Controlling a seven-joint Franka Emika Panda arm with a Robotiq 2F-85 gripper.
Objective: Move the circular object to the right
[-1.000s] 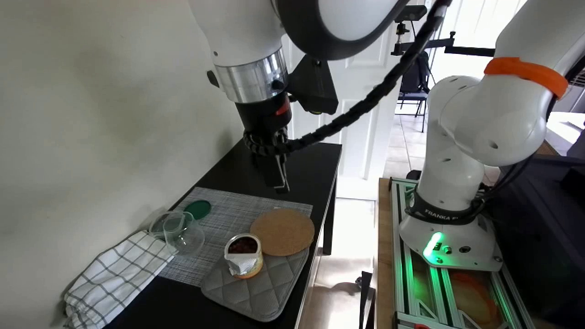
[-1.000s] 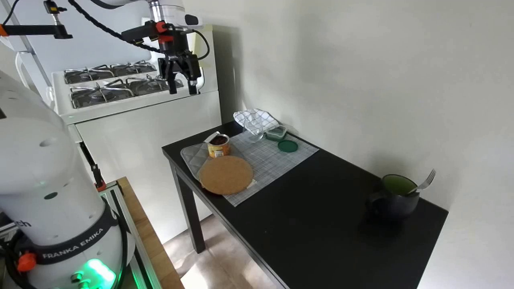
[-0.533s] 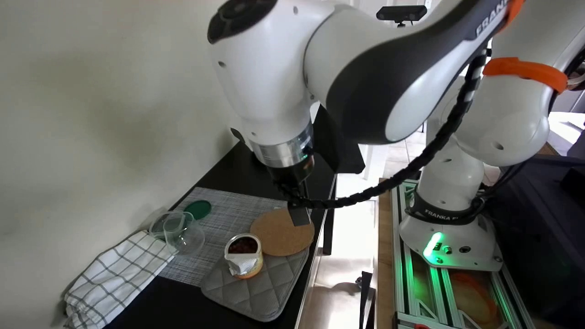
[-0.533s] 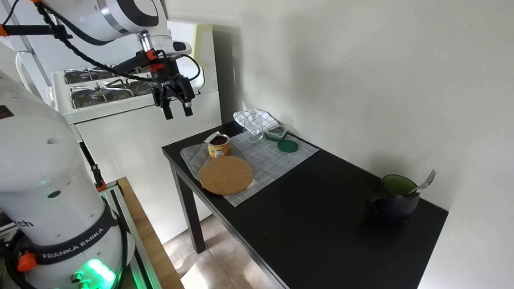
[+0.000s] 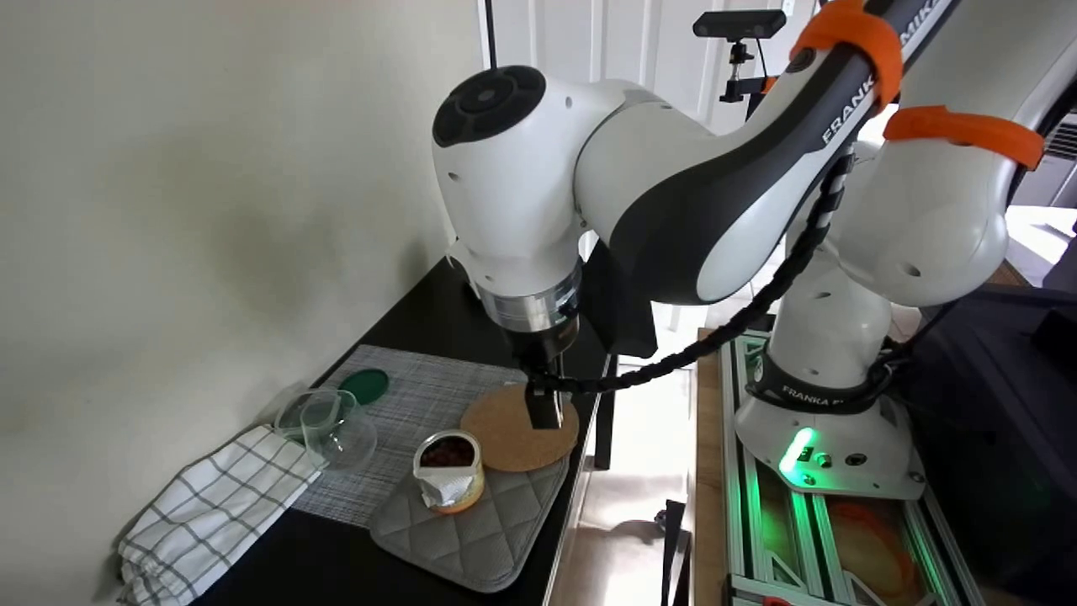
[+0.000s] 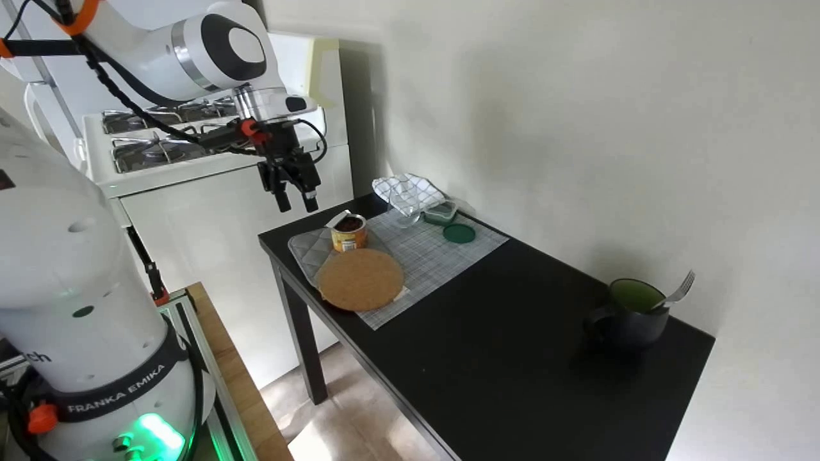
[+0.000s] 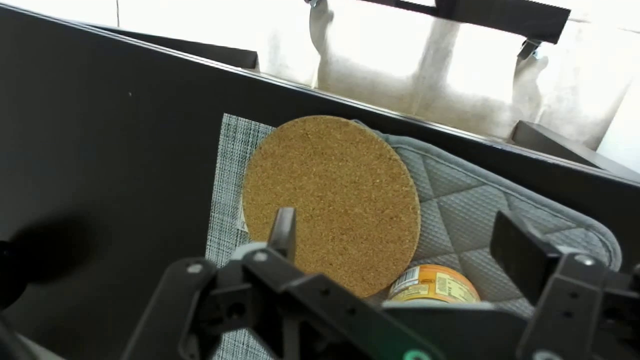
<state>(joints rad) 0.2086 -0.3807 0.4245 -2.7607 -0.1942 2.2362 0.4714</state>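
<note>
From here I see the disc [image 7: 332, 185] in speckled tan-brown, the pad [image 5: 496, 534] grey with quilted diamonds, the mat [image 6: 439, 259] a mottled grey weave. I pick out a white cloth [image 5: 223, 513] with grey checks, a green lid [image 6: 459, 233], an orange-and-yellow can [image 6: 349, 239]. The mug [image 6: 631, 325] is dark outside, green inside; the table [image 6: 506, 333] and my gripper [image 6: 298, 207] are black.

In the wrist view the gripper [image 7: 392, 225] hides part of the cork disc [image 7: 332, 195] and of the can [image 7: 422, 280], whose label [image 7: 452, 287] is illegible; the left edge crops a dark shape [image 7: 11, 277]. In both exterior views the bottom edge crops the table [image 6: 512, 384].
</note>
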